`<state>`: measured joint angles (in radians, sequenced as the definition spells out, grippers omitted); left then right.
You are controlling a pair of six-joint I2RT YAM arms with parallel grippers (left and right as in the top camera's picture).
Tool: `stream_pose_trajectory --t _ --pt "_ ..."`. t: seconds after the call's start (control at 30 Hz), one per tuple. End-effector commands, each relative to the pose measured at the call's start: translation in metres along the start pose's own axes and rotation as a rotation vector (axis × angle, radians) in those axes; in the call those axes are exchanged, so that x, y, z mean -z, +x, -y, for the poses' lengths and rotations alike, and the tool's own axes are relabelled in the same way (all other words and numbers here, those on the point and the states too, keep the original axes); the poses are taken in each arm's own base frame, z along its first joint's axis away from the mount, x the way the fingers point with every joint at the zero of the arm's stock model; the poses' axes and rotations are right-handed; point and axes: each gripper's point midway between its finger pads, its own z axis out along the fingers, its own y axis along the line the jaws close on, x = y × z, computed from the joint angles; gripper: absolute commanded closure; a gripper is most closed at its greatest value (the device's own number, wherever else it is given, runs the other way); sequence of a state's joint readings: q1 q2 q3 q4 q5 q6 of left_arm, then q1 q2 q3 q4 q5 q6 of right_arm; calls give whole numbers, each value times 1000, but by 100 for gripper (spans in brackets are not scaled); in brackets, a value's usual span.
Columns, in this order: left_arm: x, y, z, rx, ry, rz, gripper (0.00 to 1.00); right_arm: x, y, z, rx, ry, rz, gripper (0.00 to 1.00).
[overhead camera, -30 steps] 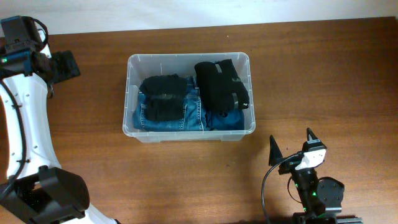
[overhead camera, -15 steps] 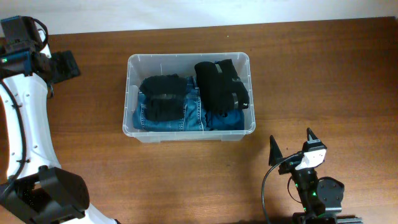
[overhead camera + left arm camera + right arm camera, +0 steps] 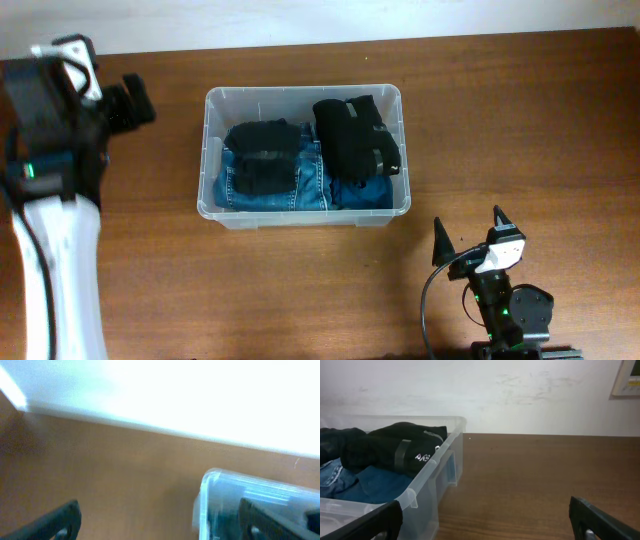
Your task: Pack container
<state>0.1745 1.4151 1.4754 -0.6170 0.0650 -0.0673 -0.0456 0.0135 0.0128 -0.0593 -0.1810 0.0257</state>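
Observation:
The container [image 3: 302,91] is a clear plastic bin at the table's middle. It holds folded blue jeans [image 3: 270,188], a black garment [image 3: 262,155] on the left and a black garment with grey stripes [image 3: 355,135] on the right. My left gripper [image 3: 133,105] is open and empty, left of the bin near the back edge. Its blurred wrist view shows the bin's corner [image 3: 209,480] ahead, between the fingers. My right gripper [image 3: 470,236] is open and empty near the front right. Its wrist view shows the bin's wall [image 3: 427,485] and the striped garment [image 3: 400,447].
A white wall [image 3: 520,395] runs behind the table's back edge. Bare wooden table top [image 3: 520,120] lies right of the bin and in front of it. A cable [image 3: 428,300] loops beside the right arm's base.
My left arm has swung and risen, and its gripper has shifted a little right toward the bin. The right arm and the bin's contents have not moved.

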Motion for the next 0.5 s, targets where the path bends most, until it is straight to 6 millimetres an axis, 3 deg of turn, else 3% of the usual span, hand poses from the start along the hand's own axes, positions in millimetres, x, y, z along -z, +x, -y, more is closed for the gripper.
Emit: stream_pose_trajectory --t 0.0,0.07,0.17,0.47 --pt "26 43 7 -24 43 67 0 0 2 0 -6 2 -2 2" --pt "37 68 9 -25 62 78 1 0 2 0 -6 2 -2 2" --pt "55 122 8 -31 70 105 1 0 2 0 -6 2 -2 2" --pt "62 195 13 -65 115 345 1 0 2 0 -6 2 -2 2"
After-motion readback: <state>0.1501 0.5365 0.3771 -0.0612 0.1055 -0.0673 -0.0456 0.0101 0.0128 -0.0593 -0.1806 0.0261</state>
